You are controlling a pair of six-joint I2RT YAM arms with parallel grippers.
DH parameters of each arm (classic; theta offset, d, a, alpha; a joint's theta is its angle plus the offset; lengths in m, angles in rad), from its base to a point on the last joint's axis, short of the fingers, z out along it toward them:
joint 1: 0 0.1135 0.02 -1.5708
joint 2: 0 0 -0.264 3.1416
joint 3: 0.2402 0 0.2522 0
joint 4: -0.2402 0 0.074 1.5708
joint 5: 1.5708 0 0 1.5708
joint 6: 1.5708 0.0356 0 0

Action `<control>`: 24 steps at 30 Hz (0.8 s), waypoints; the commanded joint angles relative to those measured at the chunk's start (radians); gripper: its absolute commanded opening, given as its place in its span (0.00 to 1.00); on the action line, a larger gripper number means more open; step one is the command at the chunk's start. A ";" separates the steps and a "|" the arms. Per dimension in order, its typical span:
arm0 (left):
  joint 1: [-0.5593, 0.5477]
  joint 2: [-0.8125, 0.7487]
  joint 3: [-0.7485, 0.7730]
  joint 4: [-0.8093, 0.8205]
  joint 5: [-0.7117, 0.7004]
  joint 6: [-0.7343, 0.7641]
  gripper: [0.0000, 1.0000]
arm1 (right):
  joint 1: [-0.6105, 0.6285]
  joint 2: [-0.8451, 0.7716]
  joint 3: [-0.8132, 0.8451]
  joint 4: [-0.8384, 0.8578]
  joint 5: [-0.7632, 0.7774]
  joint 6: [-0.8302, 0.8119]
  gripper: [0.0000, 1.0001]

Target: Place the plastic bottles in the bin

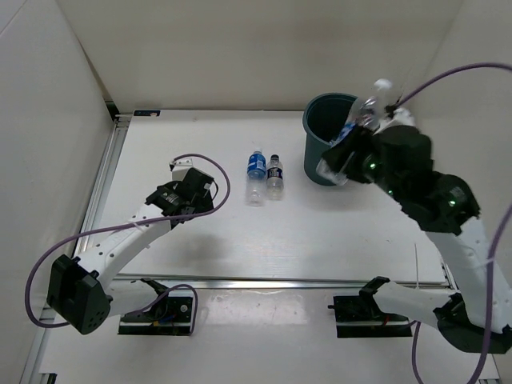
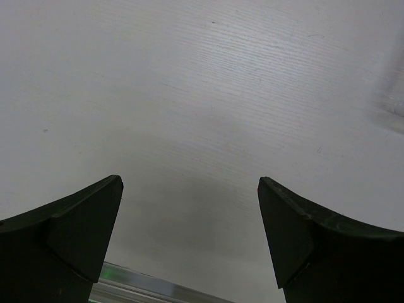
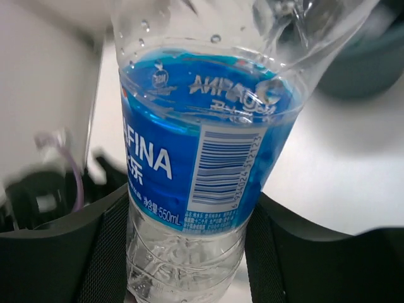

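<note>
1. Blue-labelled bottle (image 3: 189, 170) is sitting pinched in the right gripper (image 3: 189, 252), with the jaws pressing its clear lower body from both sides.
2. Top view is showing that bottle tilted, cap pointing away from me, hanging above the right-hand rim of the bin (image 1: 316, 156) rather than squarely over the mouth.
3. I am judging this as the carry-and-drop step, close to release. The next move is calling for a small shift left to centre the bottle over the opening, then parting the jaws.
4. Left gripper (image 2: 189, 189) is hovering spread wide over bare table (image 2: 202, 95), holding nothing.
5. Second blue-labelled bottle (image 1: 255, 170) and black-capped bottle (image 1: 275, 176) are lying side by side mid-table, just left of the bin, waiting their turn.
6. I am seeing no red-labelled bottle, and the bin's inside is too dark to tell what it is holding.
7. Surface is showing as matt white with a faint grain. White walls (image 1: 240, 48) are closing in three sides, a metal rail (image 1: 108, 176) is running along the left edge, and purple cables (image 1: 204, 164) are looping off both arms
</note>
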State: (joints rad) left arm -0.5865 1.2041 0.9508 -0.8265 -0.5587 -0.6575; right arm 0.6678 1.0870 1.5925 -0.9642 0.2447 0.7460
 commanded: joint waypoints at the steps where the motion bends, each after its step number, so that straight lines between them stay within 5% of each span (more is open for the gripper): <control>1: -0.006 -0.003 0.011 0.007 -0.021 -0.016 1.00 | -0.049 0.051 0.070 0.043 0.308 -0.167 0.08; 3: -0.006 0.009 0.022 0.017 -0.021 -0.005 1.00 | -0.123 0.117 0.032 0.316 0.376 -0.386 0.08; 6: -0.006 0.037 0.055 0.017 -0.030 0.016 1.00 | -0.247 0.276 0.053 0.510 0.325 -0.493 0.08; 13: -0.006 0.103 0.148 0.027 0.002 0.084 1.00 | -0.399 0.657 0.355 0.510 0.228 -0.502 0.20; 16: -0.006 0.138 0.189 0.036 0.011 0.105 1.00 | -0.427 0.734 0.392 0.480 0.219 -0.481 0.37; 20: -0.006 0.202 0.262 0.069 0.037 0.165 1.00 | -0.436 0.694 0.333 0.417 0.199 -0.419 1.00; 24: -0.006 0.299 0.377 0.105 0.135 0.187 1.00 | -0.427 0.562 0.246 0.334 0.134 -0.334 1.00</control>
State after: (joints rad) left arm -0.5865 1.4631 1.2476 -0.7780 -0.5056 -0.5106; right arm 0.2295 1.8103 1.8687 -0.5961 0.4213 0.3443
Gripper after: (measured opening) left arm 0.999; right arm 0.998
